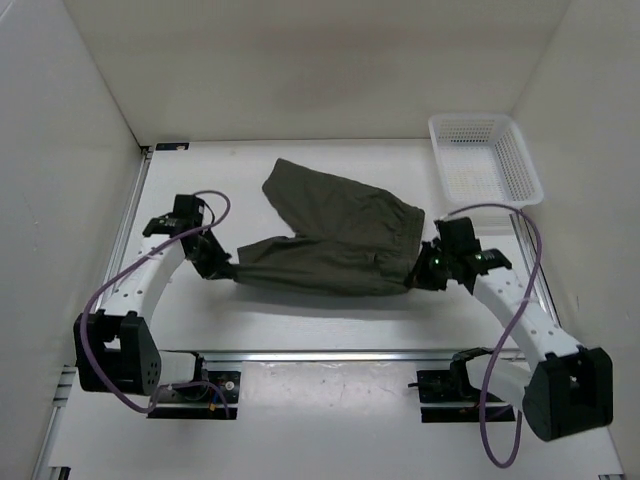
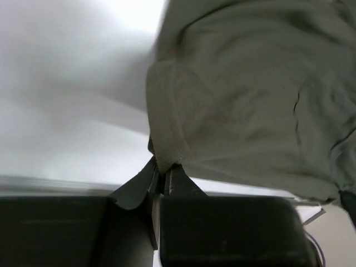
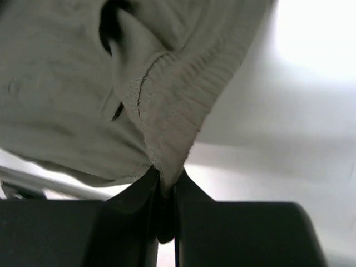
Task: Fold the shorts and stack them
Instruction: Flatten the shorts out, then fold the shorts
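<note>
The dark olive-green shorts (image 1: 335,235) lie spread across the middle of the white table, one leg reaching toward the back left. At the left end of the near edge my left gripper (image 1: 226,268) is shut on a hem corner of the shorts (image 2: 167,150); that corner runs down between its dark fingers (image 2: 139,186). At the right end my right gripper (image 1: 420,272) is shut on the ribbed waistband corner of the shorts (image 3: 167,133), which hangs pinched between its fingers (image 3: 192,192). The near edge of the fabric stretches between the two grippers.
A white mesh basket (image 1: 486,160) stands at the back right corner of the table. White walls close in the left, back and right sides. Purple cables loop off both arms.
</note>
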